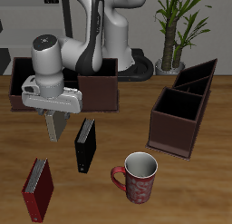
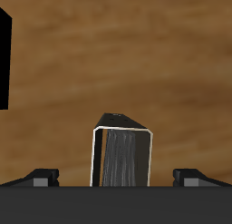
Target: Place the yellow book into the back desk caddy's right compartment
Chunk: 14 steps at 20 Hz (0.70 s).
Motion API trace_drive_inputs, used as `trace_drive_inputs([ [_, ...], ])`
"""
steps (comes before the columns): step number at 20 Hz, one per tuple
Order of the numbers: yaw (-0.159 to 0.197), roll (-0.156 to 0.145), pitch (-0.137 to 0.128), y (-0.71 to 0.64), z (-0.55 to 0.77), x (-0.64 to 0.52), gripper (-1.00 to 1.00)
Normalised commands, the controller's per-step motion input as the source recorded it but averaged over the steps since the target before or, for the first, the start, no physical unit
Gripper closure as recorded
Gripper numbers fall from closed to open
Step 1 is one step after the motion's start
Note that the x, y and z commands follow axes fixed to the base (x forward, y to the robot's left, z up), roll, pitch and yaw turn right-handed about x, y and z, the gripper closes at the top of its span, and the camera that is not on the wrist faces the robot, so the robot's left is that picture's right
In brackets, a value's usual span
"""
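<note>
Yellow book (image 1: pixel 57 125): thin, rigid, greyish slab with pale page edges, standing upright on the wood-grain worktop (image 1: pixel 199 187) | pincer (image 1: pixel 56 119): open around the book's top edge | back desk caddy (image 1: pixel 98 90): low, dark maroon box just behind | black book (image 1: pixel 85 144): standing beside.

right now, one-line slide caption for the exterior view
Open Franka gripper straddles the yellow book on the table, near the back desk caddy.
</note>
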Motion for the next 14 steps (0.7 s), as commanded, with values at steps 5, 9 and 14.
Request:
trace_drive_inputs([
  [5, 0.002, 0.032, 0.020, 0.23, -0.10, 0.05, 1.00],
  [9, 0.004, 0.009, 0.001, 0.10, 0.09, 0.02, 1.00],
  [14, -0.004, -0.009, -0.029, 0.05, 0.30, -0.02, 1.00],
])
